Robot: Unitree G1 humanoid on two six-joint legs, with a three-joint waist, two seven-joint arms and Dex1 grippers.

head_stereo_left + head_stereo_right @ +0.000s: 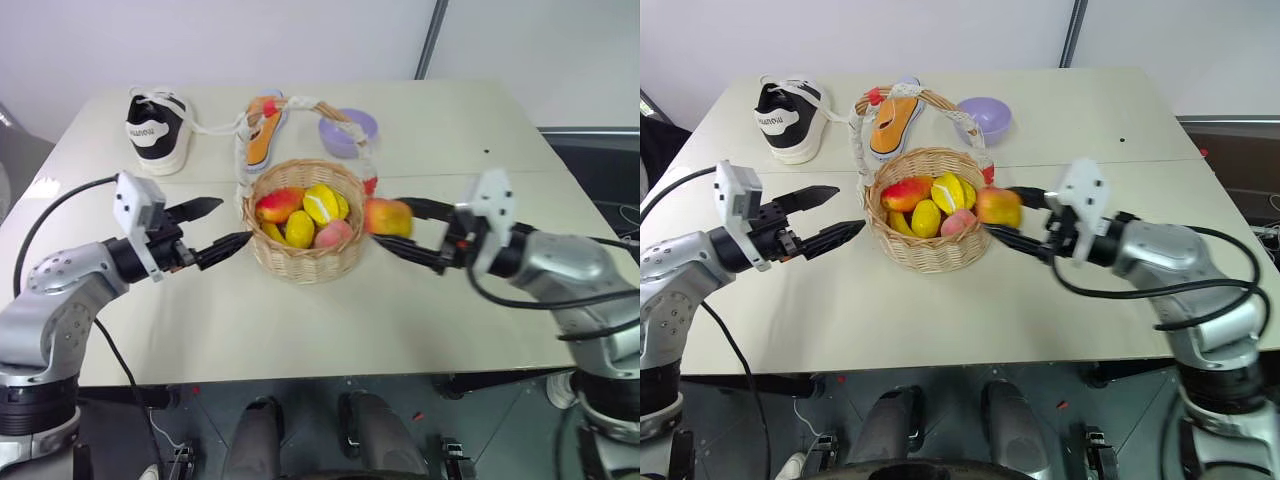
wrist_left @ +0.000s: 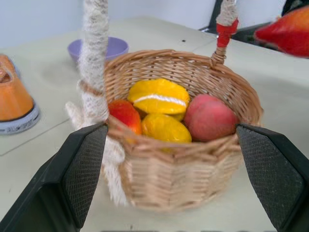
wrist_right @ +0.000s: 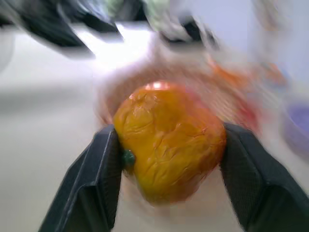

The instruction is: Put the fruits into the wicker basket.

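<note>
The wicker basket (image 1: 305, 250) stands mid-table with its corded handle (image 1: 300, 105) arching over it. Inside lie several fruits: a red-yellow one (image 1: 280, 204), a split yellow lemon (image 1: 322, 203), another lemon (image 1: 299, 229) and a pink peach (image 1: 333, 234). My right gripper (image 1: 400, 227) is shut on a red-orange fruit (image 1: 387, 216), held at the basket's right rim, just above it. The same fruit (image 3: 166, 140) sits between the fingers in the right wrist view. My left gripper (image 1: 222, 225) is open and empty, just left of the basket, pointing at it.
A black-and-white sneaker (image 1: 158, 130) sits at the back left. An orange shoe (image 1: 264, 128) lies behind the basket, and a purple bowl (image 1: 347, 131) beside it. The table's front edge (image 1: 330, 375) is near me.
</note>
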